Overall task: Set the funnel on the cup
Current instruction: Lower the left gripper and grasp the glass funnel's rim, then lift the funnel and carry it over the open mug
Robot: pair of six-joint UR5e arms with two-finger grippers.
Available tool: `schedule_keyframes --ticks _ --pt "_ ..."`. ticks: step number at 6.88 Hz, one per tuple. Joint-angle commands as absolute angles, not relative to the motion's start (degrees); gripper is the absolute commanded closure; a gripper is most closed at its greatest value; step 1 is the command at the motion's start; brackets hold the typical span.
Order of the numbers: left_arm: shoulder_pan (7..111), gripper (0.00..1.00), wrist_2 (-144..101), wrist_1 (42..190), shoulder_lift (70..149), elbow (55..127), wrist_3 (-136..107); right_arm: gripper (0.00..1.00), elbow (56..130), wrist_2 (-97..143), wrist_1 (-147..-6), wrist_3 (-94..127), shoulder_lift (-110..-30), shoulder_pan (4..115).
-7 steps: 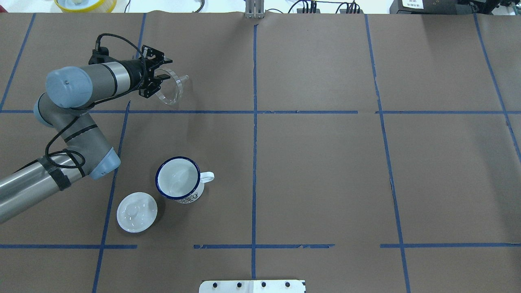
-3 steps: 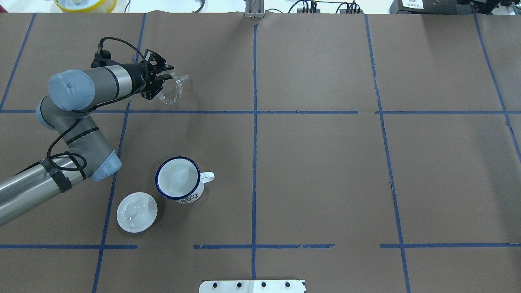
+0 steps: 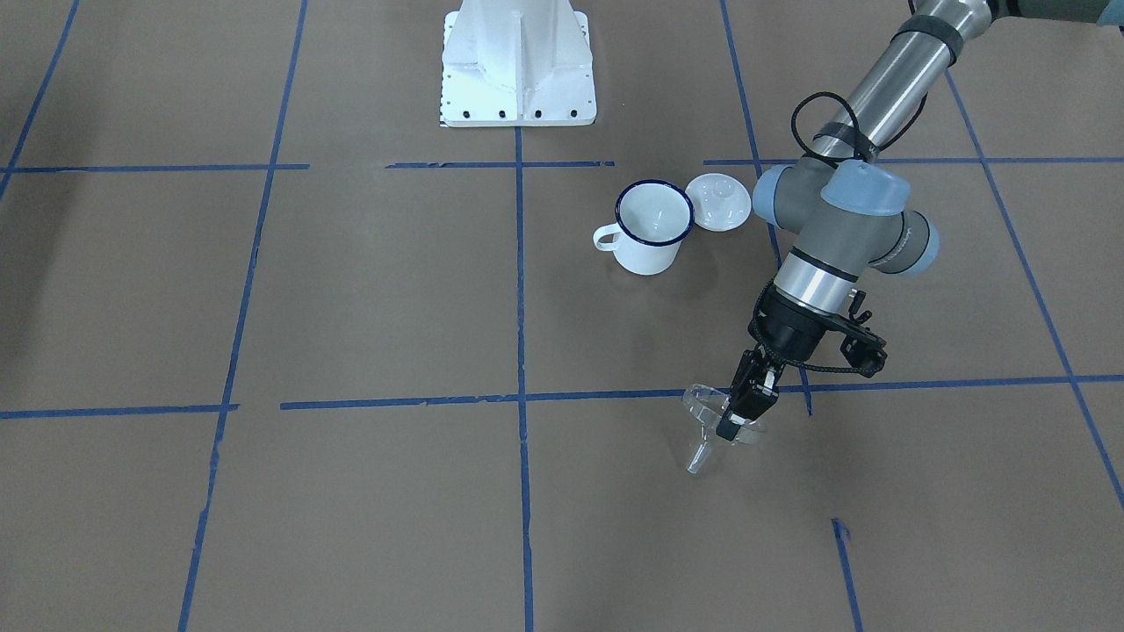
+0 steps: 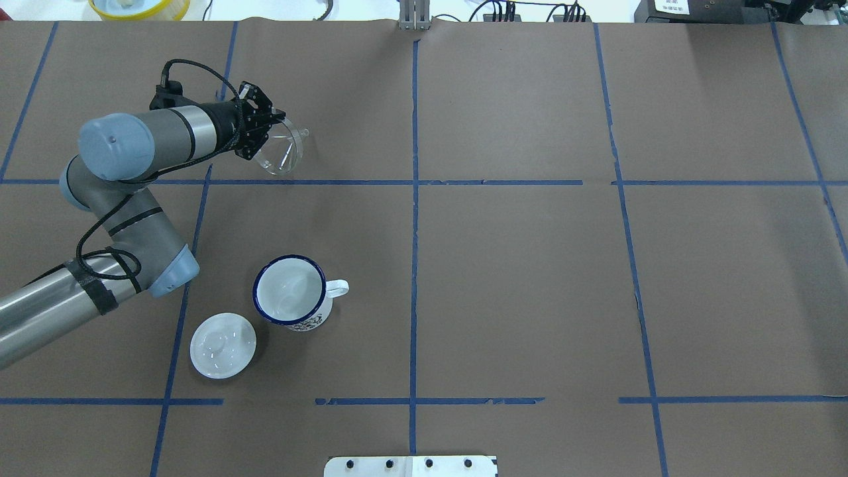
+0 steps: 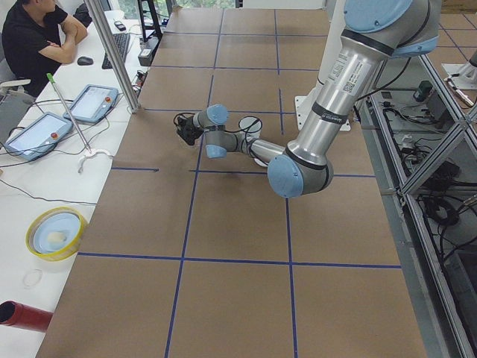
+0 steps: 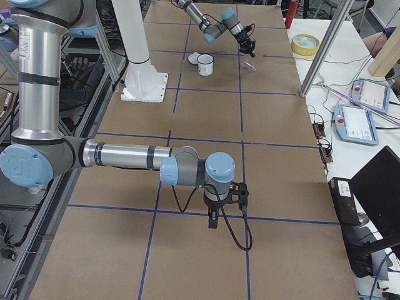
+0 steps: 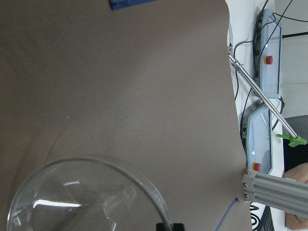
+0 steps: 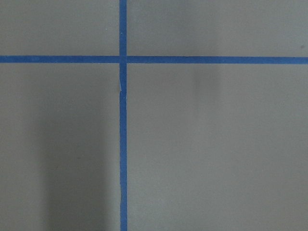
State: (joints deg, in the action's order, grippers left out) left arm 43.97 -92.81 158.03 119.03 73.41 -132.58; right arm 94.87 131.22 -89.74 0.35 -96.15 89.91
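Observation:
The clear funnel (image 4: 282, 151) is at the table's far left, its rim pinched by my left gripper (image 4: 269, 134), which is shut on it. In the front view the funnel (image 3: 705, 427) hangs tilted from the gripper (image 3: 736, 420), spout low and near the paper. The left wrist view shows its cone (image 7: 86, 197) from inside. The white cup (image 4: 289, 299) with a blue rim stands upright and empty nearer the robot, well apart from the gripper; it also shows in the front view (image 3: 652, 225). My right gripper (image 6: 212, 219) shows in the right side view; it is open.
A round white knobbed lid (image 4: 222, 345) lies just beside the cup, on the side away from its handle. The white robot base plate (image 3: 518, 83) stands at the table's near edge. Brown paper with blue tape lines (image 4: 414, 199) covers the table.
The left gripper's fingers have closed on the funnel's rim. The funnel has tipped and shifted slightly to the right.

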Motion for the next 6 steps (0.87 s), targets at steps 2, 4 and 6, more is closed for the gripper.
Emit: schedule_keyframes --ticks 2,4,6 --pt "45.17 1.0 -93.6 139.79 118.65 90.0 -132.01 0.0 94.92 131.22 -89.74 0.35 -96.15 89.91" --pt "45.0 1.0 -99.91 109.66 119.52 107.15 -131.05 0.0 94.83 131.22 -89.74 0.35 -96.15 89.91" --pt "44.91 1.0 -106.39 80.47 125.38 116.94 -123.53 0.0 94.92 131.22 -89.74 0.35 -96.15 89.91"
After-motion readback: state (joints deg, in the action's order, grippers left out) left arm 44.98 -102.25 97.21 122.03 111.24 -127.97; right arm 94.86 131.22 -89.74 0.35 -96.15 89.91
